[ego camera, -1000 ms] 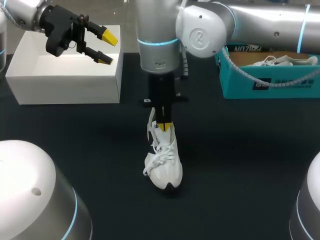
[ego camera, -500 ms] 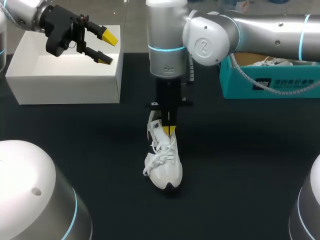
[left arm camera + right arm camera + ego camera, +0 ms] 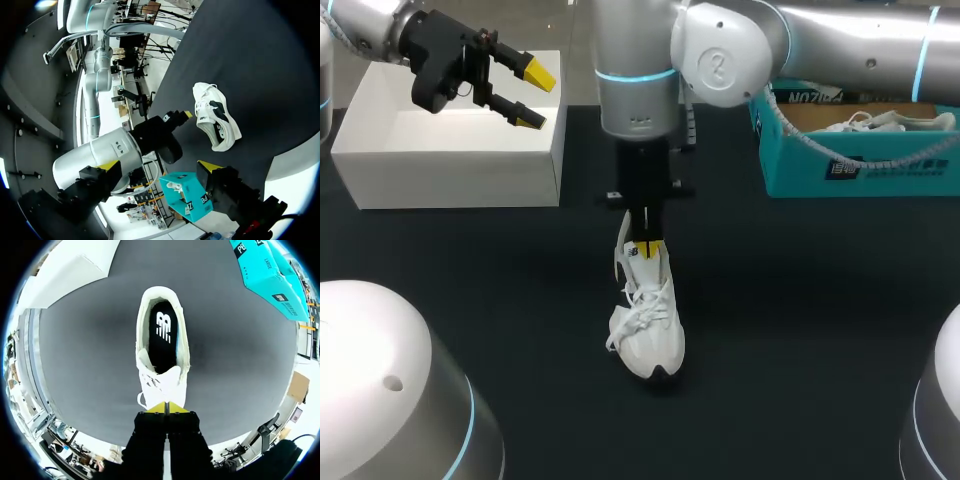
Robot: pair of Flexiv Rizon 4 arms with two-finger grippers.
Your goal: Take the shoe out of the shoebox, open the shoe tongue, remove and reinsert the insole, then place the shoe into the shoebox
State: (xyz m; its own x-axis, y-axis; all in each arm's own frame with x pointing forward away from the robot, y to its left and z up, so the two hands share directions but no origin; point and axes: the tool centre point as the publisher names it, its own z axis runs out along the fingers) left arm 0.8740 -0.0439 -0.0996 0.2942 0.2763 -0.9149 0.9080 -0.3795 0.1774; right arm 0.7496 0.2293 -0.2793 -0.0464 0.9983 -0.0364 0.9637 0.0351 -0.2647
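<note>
Shoe: the white shoe (image 3: 648, 320) stands on its sole near the middle of the tabletop (image 3: 800, 330). Its toe points to the near edge and its heel to the far edge, and it's outside both boxes.
Handling: we judge it light, soft and springy in the upper and firmer at the sole. The upper and the laces (image 3: 642, 300) will likely give under a pinch, so a hold could slip or snag.
Where to grip: we'd take the tongue (image 3: 161, 374) at its top edge to open it, and the heel collar or a side wall to lift the shoe.
Insole: here's the black insole (image 3: 161, 340), lying flat inside the open collar. It looks thin and floppy to us, so its heel end is the place to pinch.
Right gripper: the right gripper (image 3: 650, 250) hangs straight down over the tongue and laces. Its yellow tips are pressed together with no gap, and we see nothing caught between them.
Left gripper: the left gripper (image 3: 533, 97) hovers over the white box (image 3: 450, 160) at the far left corner. Its fingers are spread wide and empty, well apart from the shoe.
Shoebox: the teal shoebox (image 3: 840, 175) sits at the far right edge, open, with a second shoe (image 3: 880, 122) inside.
Count: we make it two shoes, one on the tabletop and one boxed. There are two boxes, one insole in sight and two grippers.
</note>
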